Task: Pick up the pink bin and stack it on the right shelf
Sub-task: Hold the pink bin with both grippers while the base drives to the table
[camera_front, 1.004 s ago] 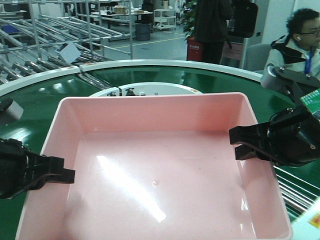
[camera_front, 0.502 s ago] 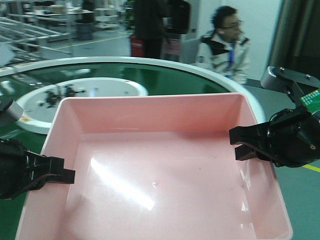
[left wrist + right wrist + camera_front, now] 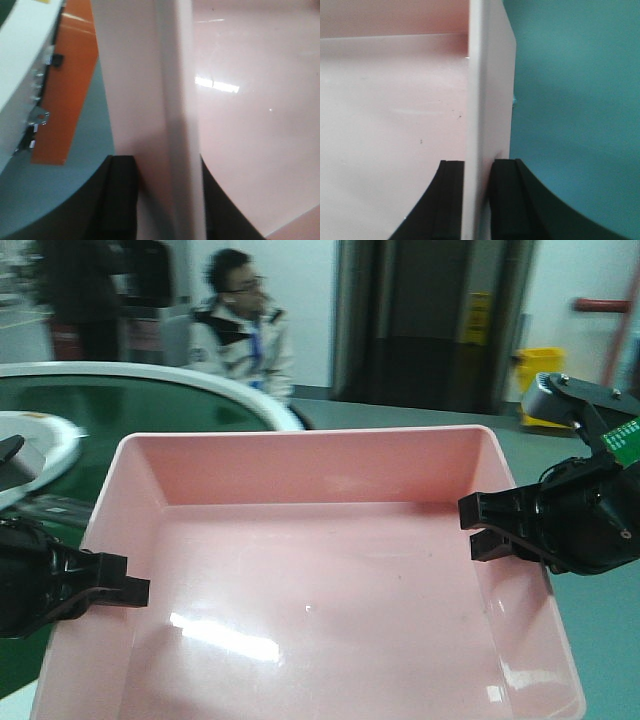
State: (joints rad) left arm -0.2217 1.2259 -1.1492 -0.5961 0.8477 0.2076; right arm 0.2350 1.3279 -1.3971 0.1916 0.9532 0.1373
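The pink bin [image 3: 320, 590] fills the front view, held up level between both arms. My left gripper [image 3: 128, 592] is shut on its left wall; in the left wrist view [image 3: 167, 170] the black fingers [image 3: 120, 200] straddle the pale rim [image 3: 175, 100]. My right gripper [image 3: 478, 525] is shut on its right wall; in the right wrist view [image 3: 477, 170] the two fingers [image 3: 451, 200] clamp the wall [image 3: 480, 90] from inside and outside. The bin is empty. The right shelf is out of view.
The green round conveyor with white rim [image 3: 150, 390] lies at the left behind the bin. A seated person in a white jacket [image 3: 245, 330] is beyond it. A dark doorway [image 3: 430, 320] and a yellow bin [image 3: 540, 370] stand at the back right. Teal floor [image 3: 570, 100] lies below.
The whole view has swung to the right: the conveyor and the person slid leftward, and the doorway and yellow bin came in. Both grippers keep the same hold on the bin.
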